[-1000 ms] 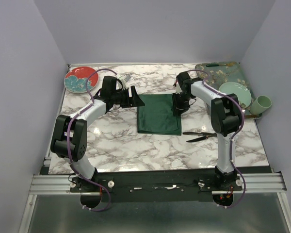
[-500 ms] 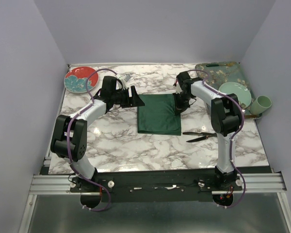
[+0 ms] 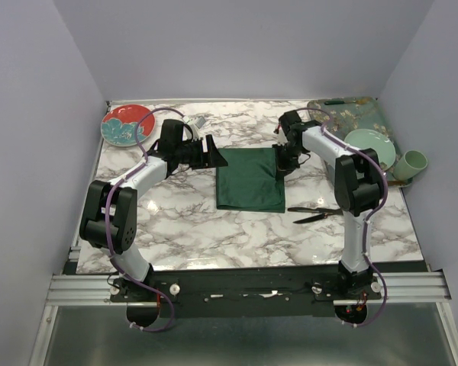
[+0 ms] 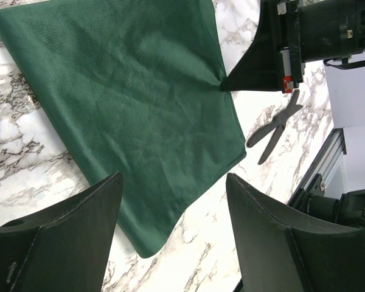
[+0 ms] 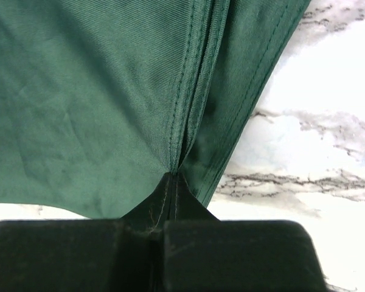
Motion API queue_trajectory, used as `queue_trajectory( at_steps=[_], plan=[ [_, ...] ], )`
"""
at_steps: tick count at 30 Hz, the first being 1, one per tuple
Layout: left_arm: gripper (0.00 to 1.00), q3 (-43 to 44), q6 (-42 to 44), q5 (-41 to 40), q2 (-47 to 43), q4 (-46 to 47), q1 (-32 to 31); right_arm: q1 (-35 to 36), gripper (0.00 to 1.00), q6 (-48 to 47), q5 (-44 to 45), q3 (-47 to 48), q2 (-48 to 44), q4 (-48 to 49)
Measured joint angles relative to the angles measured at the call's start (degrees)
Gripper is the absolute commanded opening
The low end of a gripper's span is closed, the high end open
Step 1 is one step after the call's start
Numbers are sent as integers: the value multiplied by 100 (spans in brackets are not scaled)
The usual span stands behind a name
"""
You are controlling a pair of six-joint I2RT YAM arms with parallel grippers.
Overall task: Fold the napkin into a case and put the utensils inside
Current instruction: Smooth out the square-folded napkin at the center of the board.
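Napkin point(image 3: 249, 179): edge at two o'clock pinched tight in the right jaws; left jaws stand wide just off its ten-o'clock corner.

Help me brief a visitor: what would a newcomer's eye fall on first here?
The dark green napkin spread in the middle of the marble table, its right edge pinched by the shut right end effector. The left end effector hangs open at its far left corner, and the black utensils lie off its near right corner.
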Motion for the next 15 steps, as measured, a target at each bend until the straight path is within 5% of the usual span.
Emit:
queue_trajectory(
  at_steps=[15],
  plan=[
    [77, -11, 4, -2, 2, 0, 0, 0, 0, 203, 83, -387, -197, -20]
  ],
)
